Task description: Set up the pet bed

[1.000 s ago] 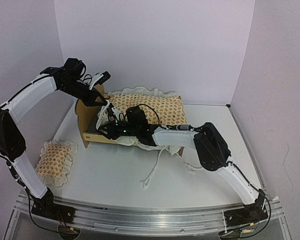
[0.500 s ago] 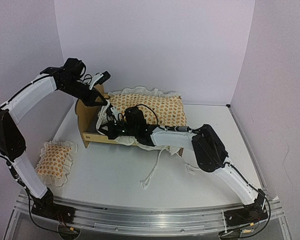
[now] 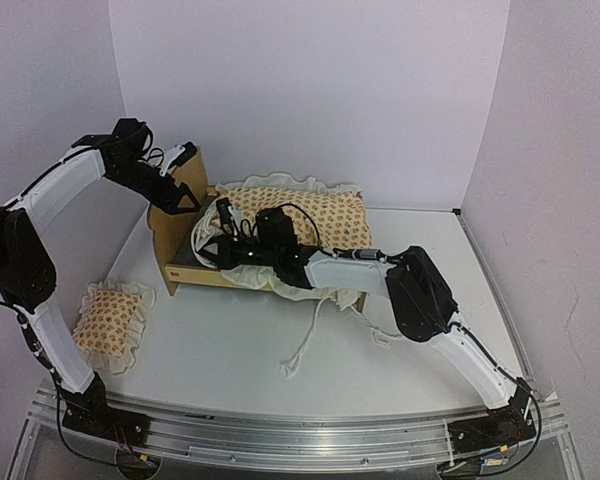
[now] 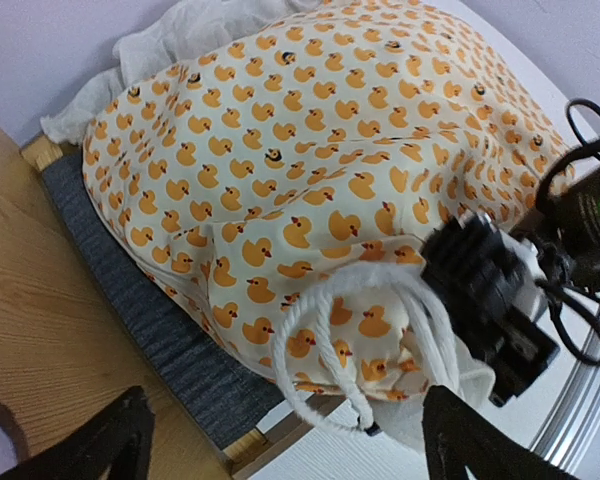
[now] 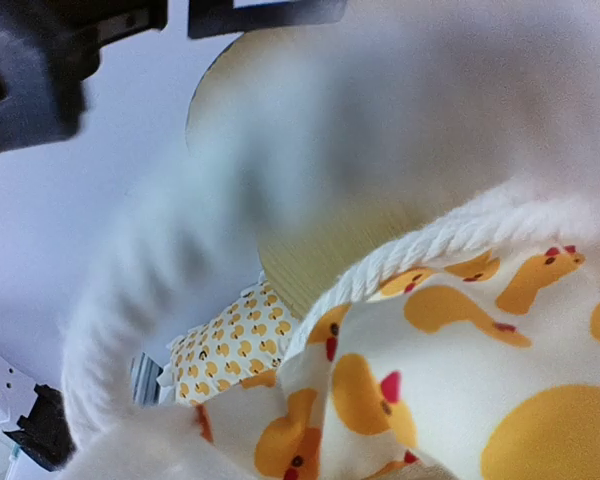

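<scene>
We are watching the left arm arching high from its base at the near left, its wrist bending down toward the far left corner, just beside the headboard. The left gripper is hanging over the head end of the bed with its fingers spread wide and holding nothing. The right arm is stretching low and long from the near right, reaching leftward across the table. The right gripper is clamping down on the left corner of the cushion, where a white tie cord is looping around it (its own camera is showing only blurred cord and duck print up close).

The pet bed is standing at the far left of the table, headboard upright at its left end. The cushion is lying inside the frame, covering most of it and spilling over the right end. A strip of the dark grey base panel is showing bare between cushion and headboard. Another tie is trailing onto the table on the near side. The small pillow is resting on the table at the near left, apart from the bed.
</scene>
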